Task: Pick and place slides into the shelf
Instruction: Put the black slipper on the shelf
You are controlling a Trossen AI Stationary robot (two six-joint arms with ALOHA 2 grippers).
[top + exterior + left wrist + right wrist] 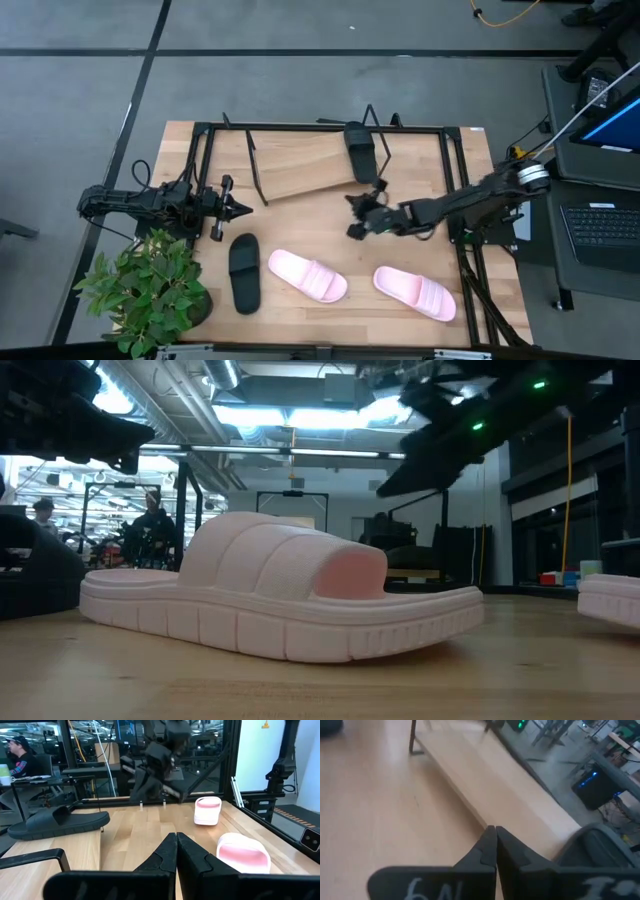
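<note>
One black slide (360,150) lies on the right end of the slanted light-wood shelf (305,165) and also shows in the right wrist view (600,851). The other black slide (243,272) and both pink slides (307,277) (414,293) lie flat on the table near its front edge. My right gripper (355,215) (495,837) is shut and empty, hovering just in front of the shelf board (495,775), left of the shelved slide. My left gripper (235,208) (176,840) is shut and empty at the table's left side, above the black slide on the table.
A potted plant (150,285) stands at the table's near left corner. A large black metal frame (455,170) surrounds the shelf along the far and right sides. Bare wood lies between the shelf and the row of slides. People sit in the room beyond (17,755).
</note>
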